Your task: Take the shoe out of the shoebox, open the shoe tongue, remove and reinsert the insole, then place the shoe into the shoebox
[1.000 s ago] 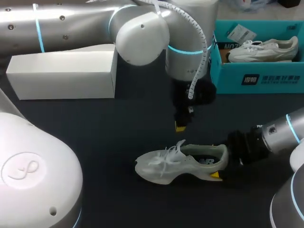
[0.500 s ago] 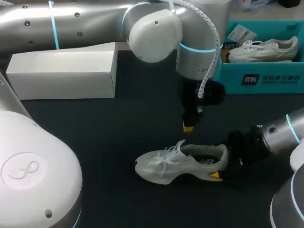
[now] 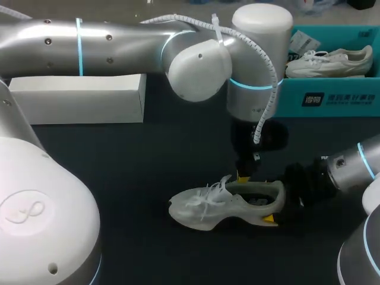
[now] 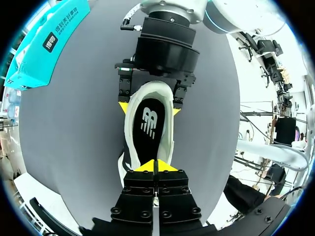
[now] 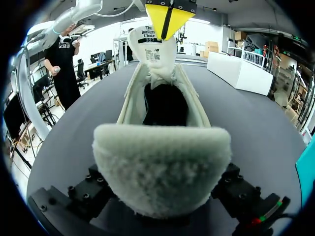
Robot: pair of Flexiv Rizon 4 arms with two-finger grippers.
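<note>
Already unboxed, the pale lace-up sneaker (image 3: 219,208) sits heel-clamped in the right gripper (image 4: 149,108); left gripper (image 4: 156,166), fingers closed empty, hovers over its tongue (image 5: 151,51); black insole (image 4: 149,130) not yet out.

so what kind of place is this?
Likely a robot manipulation bench: the left gripper and right gripper are at a loose shoe on a dark table, a teal shoebox holding a second shoe behind.

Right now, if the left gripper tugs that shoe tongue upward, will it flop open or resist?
Probably flops: the tongue looks like a thin soft flap, free at its top. The shoe seems light, but likely won't lift or skid, since the right gripper clamps its heel from both sides. The tongue's label looks smooth, so a grip could slip.
</note>
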